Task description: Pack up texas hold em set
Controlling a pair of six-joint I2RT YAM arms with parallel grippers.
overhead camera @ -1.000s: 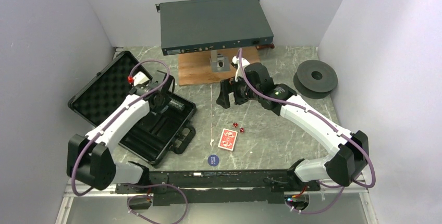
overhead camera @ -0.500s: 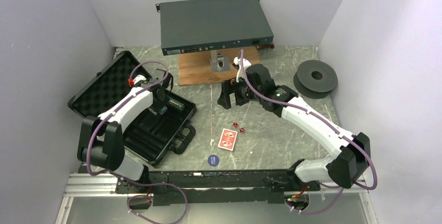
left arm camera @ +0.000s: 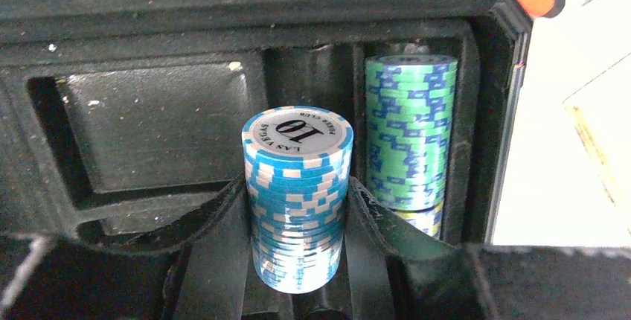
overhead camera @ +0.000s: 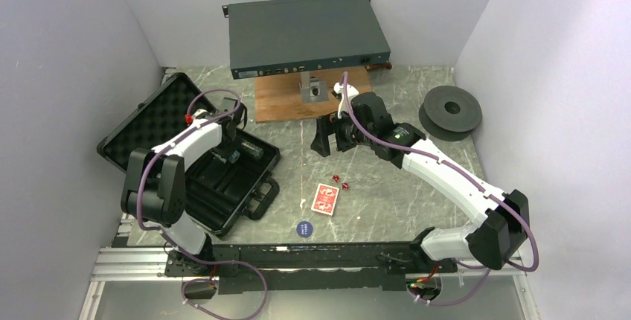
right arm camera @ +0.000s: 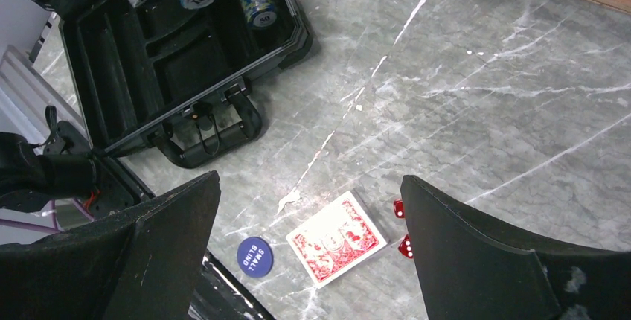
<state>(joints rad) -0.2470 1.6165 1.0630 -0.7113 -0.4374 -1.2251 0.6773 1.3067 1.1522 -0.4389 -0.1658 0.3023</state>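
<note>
The black briefcase (overhead camera: pixel 146 128) lies open at the left, foam lid back, tray (left arm camera: pixel 149 119) towards me. My left gripper (overhead camera: pixel 228 147) is over the tray, shut on a teal-and-white chip stack (left arm camera: pixel 298 186) marked 10; its fingers (left arm camera: pixel 223 238) press both sides. A green-and-blue chip stack (left arm camera: pixel 410 134) lies in the slot beside it. My right gripper (right arm camera: pixel 312 253) is open and empty, high above the red-backed card deck (right arm camera: pixel 336 238), two red dice (right arm camera: pixel 404 245) and the blue disc (right arm camera: pixel 255 256). The deck (overhead camera: pixel 325 199) and the disc (overhead camera: pixel 304 228) also show in the top view.
A large grey rack box (overhead camera: pixel 306 33) sits at the back on a wooden board (overhead camera: pixel 277 103) with a small grey block (overhead camera: pixel 314 91). A dark grey spool (overhead camera: pixel 450 112) lies at the right. The case handle (right arm camera: pixel 212 135) points at the deck. Walls close in left, right and back.
My left arm has folded back, its elbow swinging right and upward, while the gripper stays over the tray with the chip stack. The right arm has barely moved.
</note>
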